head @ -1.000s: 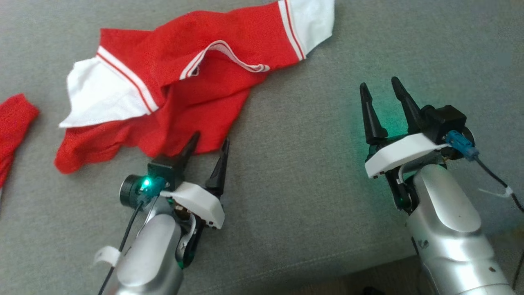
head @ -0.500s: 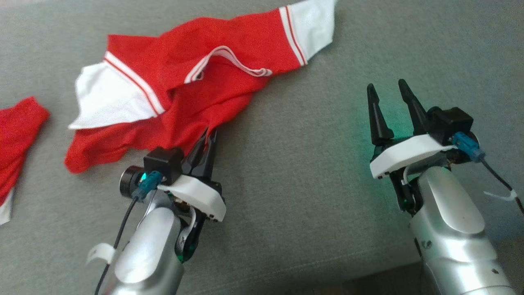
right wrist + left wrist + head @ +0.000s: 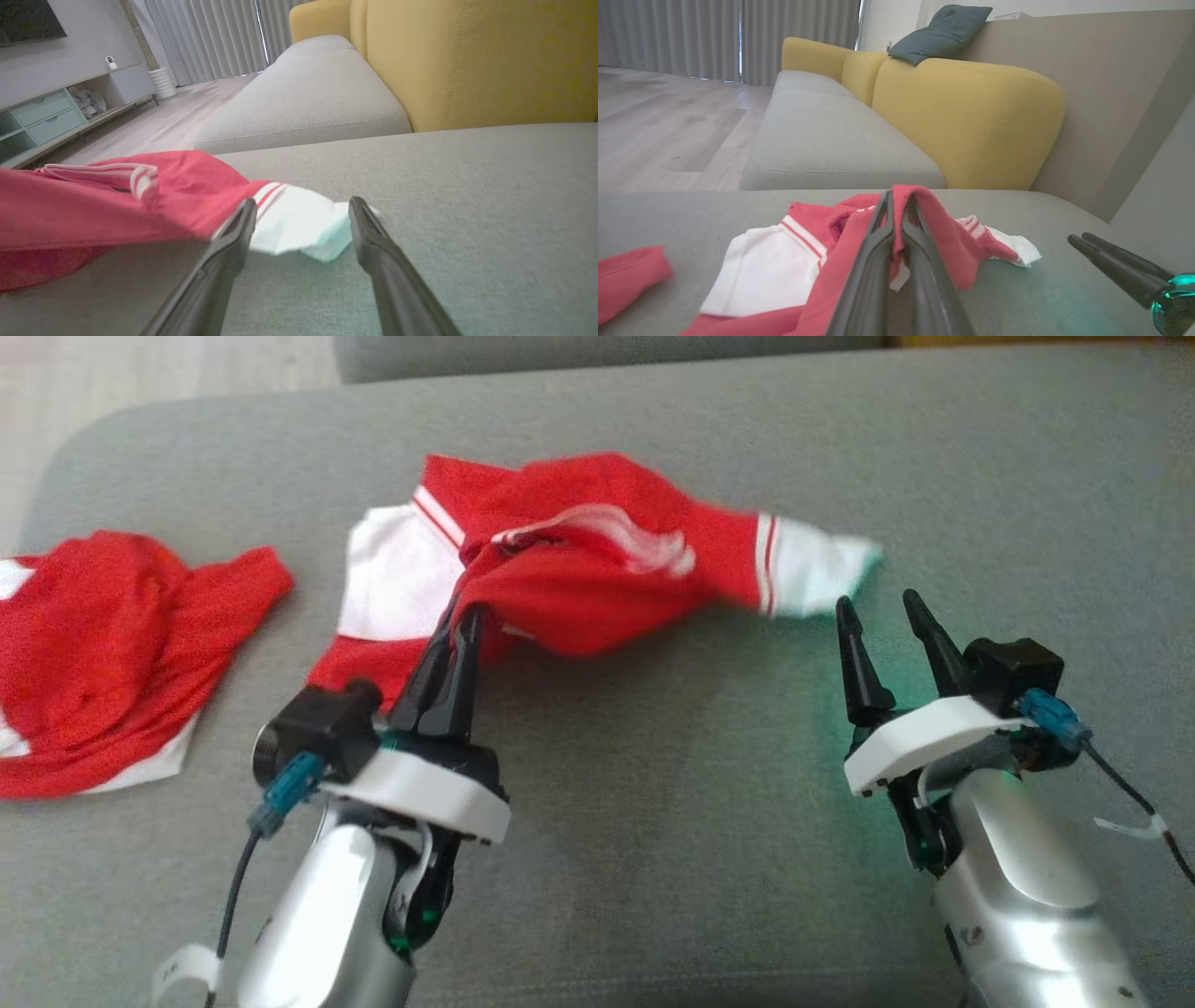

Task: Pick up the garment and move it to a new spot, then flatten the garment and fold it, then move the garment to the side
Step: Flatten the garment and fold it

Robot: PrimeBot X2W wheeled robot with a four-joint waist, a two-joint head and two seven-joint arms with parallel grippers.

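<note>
The garment (image 3: pixel 607 560) is a red shirt with white, red-striped sleeves, bunched on the grey cushion (image 3: pixel 653 821). My left gripper (image 3: pixel 464 616) is shut on a fold of its red cloth and holds that fold raised off the cushion; in the left wrist view the cloth (image 3: pixel 924 210) drapes over the closed fingertips (image 3: pixel 896 200). My right gripper (image 3: pixel 878 609) stands open just in front of the garment's white sleeve end (image 3: pixel 822 574). In the right wrist view that sleeve (image 3: pixel 299 221) lies just beyond its spread fingers (image 3: pixel 303 207), not touched.
A second red garment (image 3: pixel 112 644) lies crumpled at the cushion's left end. A yellow sofa back (image 3: pixel 971 116) and another grey seat (image 3: pixel 831 140) stand beyond the cushion. Wooden floor (image 3: pixel 658 121) lies past the cushion's left edge.
My left gripper closed on the garment's red cloth and lifted it, pulling the garment into a bunch. The head camera tilted up, so more of the cushion's far side shows. My right gripper stayed open.
</note>
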